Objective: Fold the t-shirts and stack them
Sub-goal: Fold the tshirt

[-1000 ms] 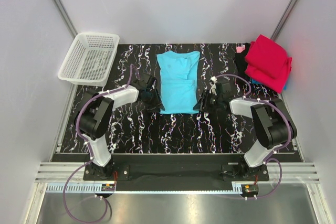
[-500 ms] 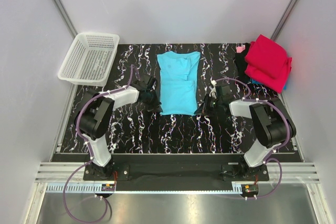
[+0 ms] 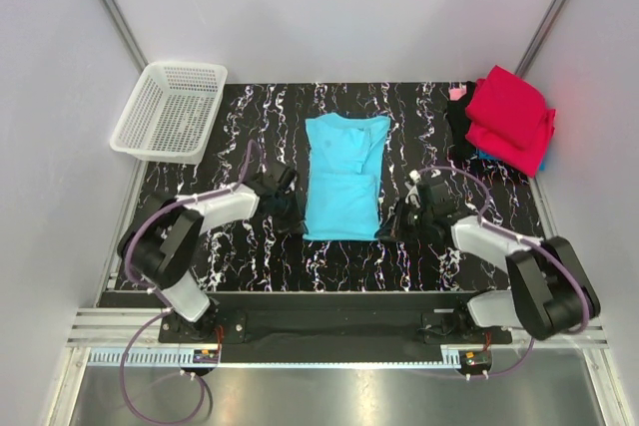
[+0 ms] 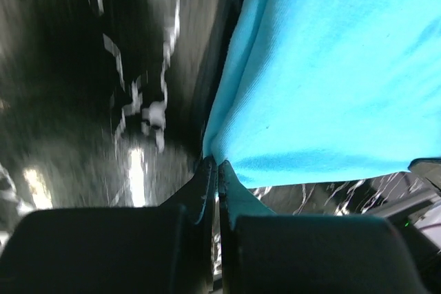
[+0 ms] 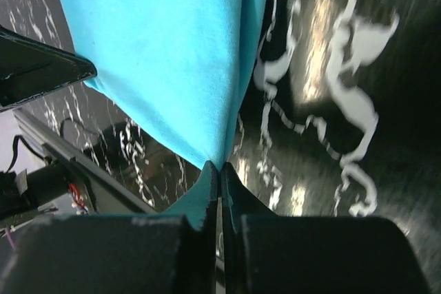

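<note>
The turquoise-blue t-shirt (image 3: 343,175) lies folded into a long strip in the middle of the black marbled table (image 3: 270,266). My left gripper (image 3: 294,225) is shut on its near left corner, and in the left wrist view (image 4: 218,164) the cloth (image 4: 331,67) runs from the closed tips. My right gripper (image 3: 388,231) is shut on its near right corner, and in the right wrist view (image 5: 219,167) the cloth (image 5: 158,53) does the same. A crimson red shirt (image 3: 510,117) tops a pile at the back right, with black (image 3: 458,125), pink and blue cloth under it.
A white mesh basket (image 3: 168,110) stands at the back left corner. Grey walls close in the table on three sides. A metal rail (image 3: 329,326) runs along the near edge by the arm bases.
Both grippers have moved toward the near edge, pulling the turquoise shirt's near corners with them. The whole shirt has slid slightly nearer and to the right.
</note>
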